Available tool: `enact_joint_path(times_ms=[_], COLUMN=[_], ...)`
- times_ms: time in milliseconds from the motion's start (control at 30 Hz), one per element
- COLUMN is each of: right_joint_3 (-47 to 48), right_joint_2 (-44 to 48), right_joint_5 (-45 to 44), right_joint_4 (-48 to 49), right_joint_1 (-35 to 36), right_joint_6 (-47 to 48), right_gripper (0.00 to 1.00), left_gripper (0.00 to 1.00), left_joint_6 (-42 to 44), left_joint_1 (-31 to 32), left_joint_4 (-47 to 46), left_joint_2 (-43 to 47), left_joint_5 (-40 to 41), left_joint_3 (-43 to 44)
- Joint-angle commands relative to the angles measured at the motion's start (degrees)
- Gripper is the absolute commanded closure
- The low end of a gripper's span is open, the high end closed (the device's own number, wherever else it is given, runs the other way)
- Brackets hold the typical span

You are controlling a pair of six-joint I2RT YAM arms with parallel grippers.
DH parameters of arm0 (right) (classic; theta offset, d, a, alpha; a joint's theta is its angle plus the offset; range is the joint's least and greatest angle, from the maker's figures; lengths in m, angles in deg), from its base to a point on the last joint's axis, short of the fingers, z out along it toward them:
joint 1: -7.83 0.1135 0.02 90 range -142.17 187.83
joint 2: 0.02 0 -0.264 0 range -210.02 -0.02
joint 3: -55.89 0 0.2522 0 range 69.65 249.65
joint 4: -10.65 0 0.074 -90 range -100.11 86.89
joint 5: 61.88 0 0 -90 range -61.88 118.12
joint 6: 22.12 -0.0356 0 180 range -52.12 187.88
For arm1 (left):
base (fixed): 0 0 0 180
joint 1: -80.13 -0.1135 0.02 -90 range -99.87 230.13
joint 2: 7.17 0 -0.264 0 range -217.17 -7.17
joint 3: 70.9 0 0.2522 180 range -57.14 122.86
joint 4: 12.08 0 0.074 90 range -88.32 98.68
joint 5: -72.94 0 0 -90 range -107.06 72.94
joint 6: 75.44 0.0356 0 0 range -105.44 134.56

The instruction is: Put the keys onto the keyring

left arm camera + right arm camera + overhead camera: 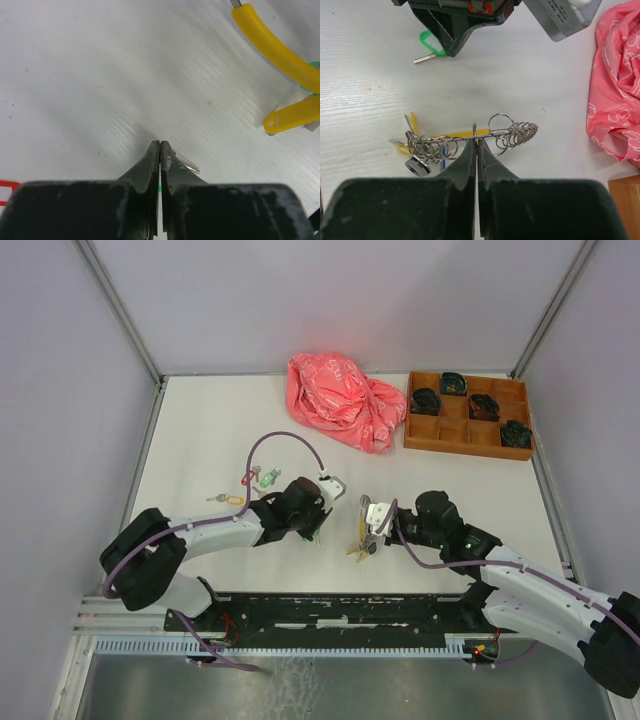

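Keyring (520, 134), a silvery coiled-wire loop with a smooth yellow band, is clenched in the right pincer (476, 145). Just beyond it the left pincer (160, 146) grasps the green key (434, 47), tag plastic, blade flat metal. Step judged: presenting that key. Next: aligning its hole with the ring's open end, not discernible here.

Pink bag (345, 400), green-tagged key (431, 42)

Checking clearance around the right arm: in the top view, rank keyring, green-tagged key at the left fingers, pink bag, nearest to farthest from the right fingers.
1. Keyring: held in the right fingers.
2. Green-tagged key: just left, at the left fingers.
3. Pink bag: far side, mid-table.
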Motion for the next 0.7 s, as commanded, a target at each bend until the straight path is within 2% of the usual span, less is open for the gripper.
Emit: enact_joint_path(times_ms=[0, 300, 667], right_joint_3=[2.0, 2.2, 2.1], right_joint_2=[-0.2, -0.3, -0.6], right_joint_5=[1.8, 1.8, 2.1], right_joint_4=[2.0, 1.6, 1.8], right_joint_1=[0.2, 0.2, 0.2], right_joint_6=[0.2, 0.3, 0.3], right_gripper=[0.99, 0.99, 0.99], left_gripper=[0.94, 0.85, 0.72], left_joint_6=[-2.4, -4.4, -8.9], left_joint_1=[-0.4, -0.4, -0.4], left_joint_4=[-3.3, 1.9, 8.6], left_joint_2=[-1.4, -5.8, -4.0], left_joint_5=[-1.9, 2.6, 2.9], left_joint_3=[0.8, 5.5, 8.9])
